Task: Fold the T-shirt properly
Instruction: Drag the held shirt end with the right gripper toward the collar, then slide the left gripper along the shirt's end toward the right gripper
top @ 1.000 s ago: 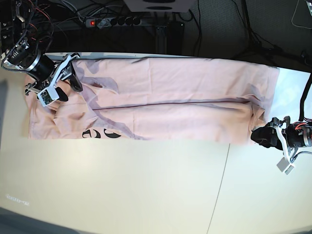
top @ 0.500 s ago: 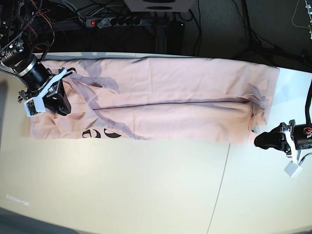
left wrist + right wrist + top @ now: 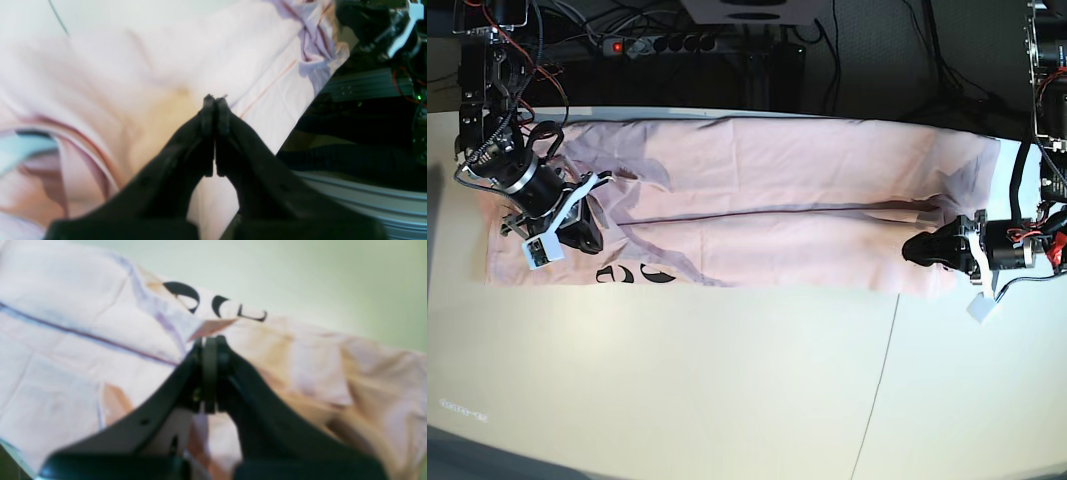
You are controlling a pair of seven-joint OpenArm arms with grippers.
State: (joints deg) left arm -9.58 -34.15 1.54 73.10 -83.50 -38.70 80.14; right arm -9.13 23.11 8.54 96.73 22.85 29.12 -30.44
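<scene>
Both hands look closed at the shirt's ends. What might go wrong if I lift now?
The left hand shows no cloth between its fingers, so it may come up empty. Then the right hand alone would drag the shirt askew. The far edge sits at the table edge and could slip off.

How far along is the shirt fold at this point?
Done: the T-shirt lies as a long band across the table, sides folded in to a centre seam. In hand: the left gripper and right gripper are shut at opposite ends; whether cloth is pinched is unclear. Left: folding the band end to end.
</scene>
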